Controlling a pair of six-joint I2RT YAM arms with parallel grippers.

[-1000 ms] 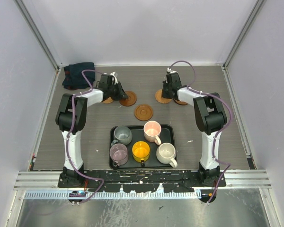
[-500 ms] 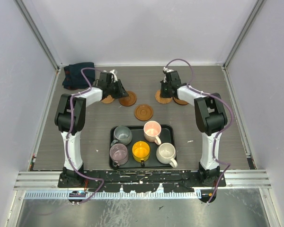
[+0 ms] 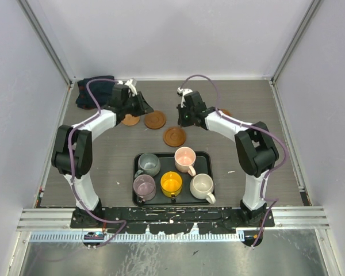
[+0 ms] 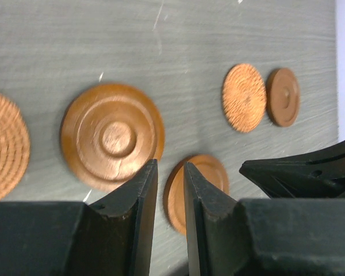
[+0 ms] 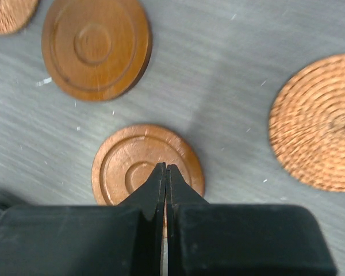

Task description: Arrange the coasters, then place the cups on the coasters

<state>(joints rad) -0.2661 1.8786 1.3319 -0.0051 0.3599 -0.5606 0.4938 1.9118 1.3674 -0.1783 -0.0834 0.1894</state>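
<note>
Several round brown coasters lie across the far half of the table: one, one, one, and one peeking out behind the right arm. My left gripper hovers over the left pair. Its fingers stand narrowly apart and hold nothing; a ringed coaster and another coaster show below. My right gripper is shut, tips over the middle coaster; contact is unclear. On the black tray stand the grey-green, pink, mauve, yellow and cream cups.
The black tray sits near the arm bases. A dark blue cloth lies at the back left corner. White walls close in the table on three sides. Two more coasters lie beyond the right gripper's black body.
My right gripper has swung left from the back-right coasters to the middle coaster, staying shut. The left arm has risen, its gripper still over the left coasters.
</note>
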